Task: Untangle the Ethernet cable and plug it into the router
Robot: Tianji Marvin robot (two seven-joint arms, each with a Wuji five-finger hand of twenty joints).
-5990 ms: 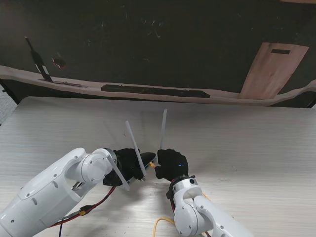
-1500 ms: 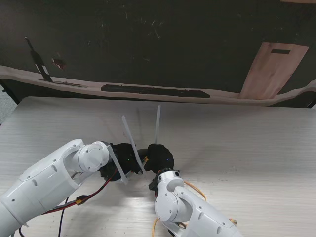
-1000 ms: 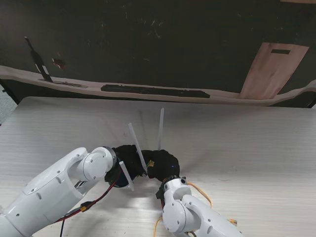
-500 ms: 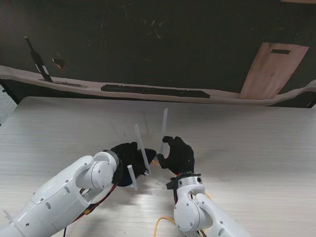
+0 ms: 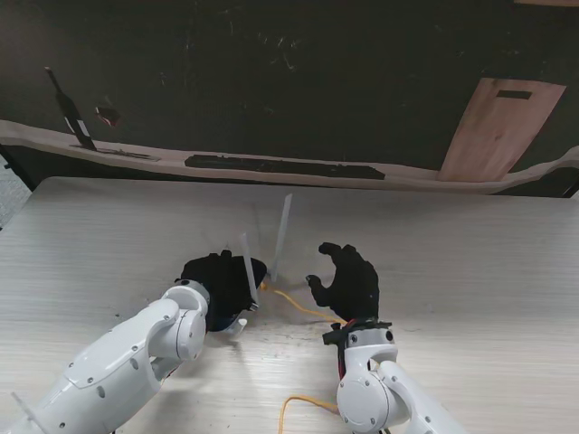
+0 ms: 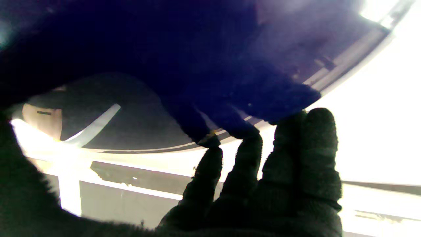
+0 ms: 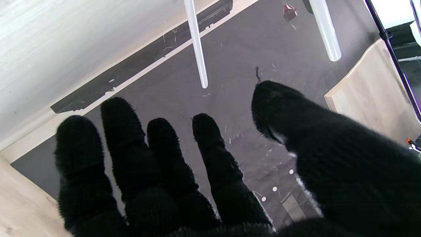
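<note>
The cable (image 5: pixel 294 305), thin and yellow, runs across mid-table from the router (image 5: pixel 242 271) towards four o'clock, passing under my right hand (image 5: pixel 348 282); a second loop (image 5: pixel 303 402) lies nearer me, at six o'clock. The router is mostly hidden under my left hand (image 5: pixel 217 280), which is clamped on it; its pale antennas (image 5: pixel 282 226) stand up, tipped slightly. My right hand holds nothing, its fingers (image 7: pixel 131 144) spread. A wooden board (image 5: pixel 499 127) lies off the table at two o'clock.
</note>
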